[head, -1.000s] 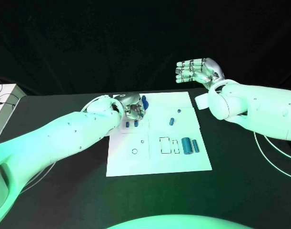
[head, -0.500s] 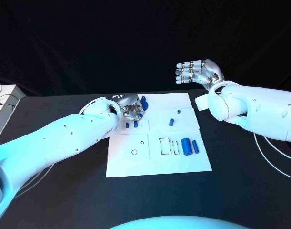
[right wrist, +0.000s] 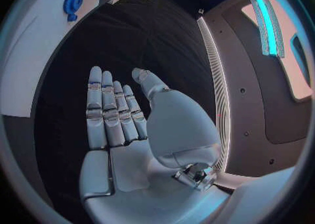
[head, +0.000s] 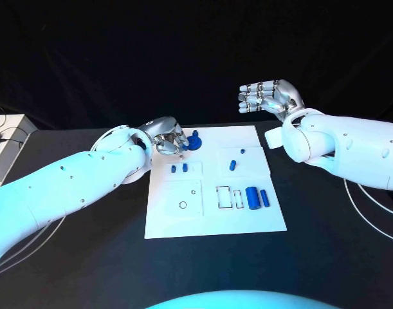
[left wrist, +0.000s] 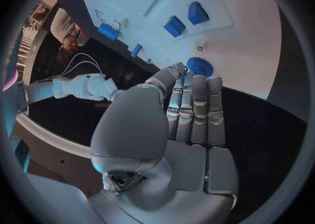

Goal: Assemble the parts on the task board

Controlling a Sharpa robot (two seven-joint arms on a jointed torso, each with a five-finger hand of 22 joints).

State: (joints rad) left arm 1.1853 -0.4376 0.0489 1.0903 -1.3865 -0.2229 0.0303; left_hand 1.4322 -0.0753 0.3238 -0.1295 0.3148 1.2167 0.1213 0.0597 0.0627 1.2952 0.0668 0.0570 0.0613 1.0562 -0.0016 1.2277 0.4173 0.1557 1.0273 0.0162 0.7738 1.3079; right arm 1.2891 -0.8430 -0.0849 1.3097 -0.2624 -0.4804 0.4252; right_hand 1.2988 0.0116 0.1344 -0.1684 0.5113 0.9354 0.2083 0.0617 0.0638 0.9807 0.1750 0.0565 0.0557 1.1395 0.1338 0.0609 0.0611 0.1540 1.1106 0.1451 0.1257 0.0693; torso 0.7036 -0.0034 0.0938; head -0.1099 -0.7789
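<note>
White task board (head: 210,222) in middle of black table (head: 85,257), long side running away from robot. Left hand (head: 164,136) over board's far left corner, fingers (left wrist: 197,108) straight and side by side with thumb bent in toward them; cannot tell whether round blue gear-like part (head: 193,141) at fingertips is pinched or just lying on board beside them. Same part just past fingertips in left wrist view (left wrist: 199,67), at board's edge. Right hand (head: 267,96) raised beyond board's far right corner, well clear of board and table, fingers loosely extended and close together, thumb apart, nothing in palm; flat and empty in right wrist view too (right wrist: 125,129). Two small blue parts (head: 179,168) side by side near left edge, nearer robot than left hand. Two more small blue pieces (head: 236,159) toward far right. Two blue cylinders (head: 257,197) lying side by side by right edge, next to outlined rectangular slots (head: 226,197). Small ring outline (head: 182,205) on left half.
</note>
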